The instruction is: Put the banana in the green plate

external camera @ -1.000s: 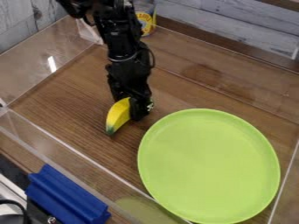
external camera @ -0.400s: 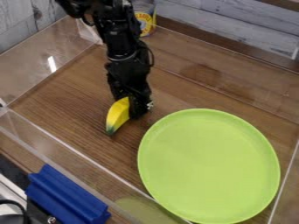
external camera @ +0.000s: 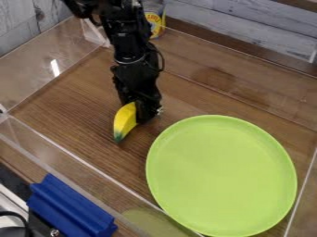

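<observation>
On the wooden table (external camera: 74, 111), inside low clear walls, the black arm reached straight down from the upper left, with its claw (external camera: 136, 113) set over the upper end of the banana (external camera: 124, 122). The banana lay on the wood just left of the green plate (external camera: 223, 174), near its rim but apart from it, with its lower dark tip pointing toward the front edge of the table. The claw's black fingers (external camera: 148, 113) stood close against the fruit's upper part, one showing on the right side of it, the other hidden behind the yellow body. Whether the fingers had actually clamped onto the banana or merely stood around it could not be told from this angle. The banana rested on the table surface and did not appear lifted. The plate lay flat at the lower right, filling much of that corner. A blue object (external camera: 69, 215) lay at the bottom left, outside the clear wall, and something yellow (external camera: 152, 22) showed behind the arm near the far wall, too hidden to identify.
</observation>
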You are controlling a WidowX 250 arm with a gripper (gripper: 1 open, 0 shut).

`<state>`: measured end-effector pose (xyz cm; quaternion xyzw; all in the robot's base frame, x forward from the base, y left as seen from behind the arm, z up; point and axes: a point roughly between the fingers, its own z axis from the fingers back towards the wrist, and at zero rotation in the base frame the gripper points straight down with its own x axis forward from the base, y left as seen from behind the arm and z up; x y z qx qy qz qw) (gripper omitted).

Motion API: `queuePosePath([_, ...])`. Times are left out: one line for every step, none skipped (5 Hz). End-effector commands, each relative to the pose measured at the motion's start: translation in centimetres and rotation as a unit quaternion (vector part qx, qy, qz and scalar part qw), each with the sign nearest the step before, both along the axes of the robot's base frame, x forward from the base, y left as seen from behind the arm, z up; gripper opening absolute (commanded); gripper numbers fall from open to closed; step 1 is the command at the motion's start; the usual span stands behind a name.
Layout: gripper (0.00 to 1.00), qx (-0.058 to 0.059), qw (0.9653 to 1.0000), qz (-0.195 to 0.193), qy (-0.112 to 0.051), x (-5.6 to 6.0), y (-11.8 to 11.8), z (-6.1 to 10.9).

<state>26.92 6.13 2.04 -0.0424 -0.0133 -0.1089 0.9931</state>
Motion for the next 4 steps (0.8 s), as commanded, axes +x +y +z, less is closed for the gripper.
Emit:
queuePosePath([0.00, 0.016, 0.9996, -0.002, -0.021, 0.7, -0.1, 2.4])
queuePosePath([0.00, 0.024, 0.9996, 0.003, -0.016, 0.7, -0.2, 3.6])
queuePosePath([0.00, 0.038, 0.9990, 0.015, -0.019, 1.0, -0.9, 6.8])
queuePosePath([0.00, 0.048, 0.9976, 0.036, -0.034, 1.1, -2.8, 10.2])
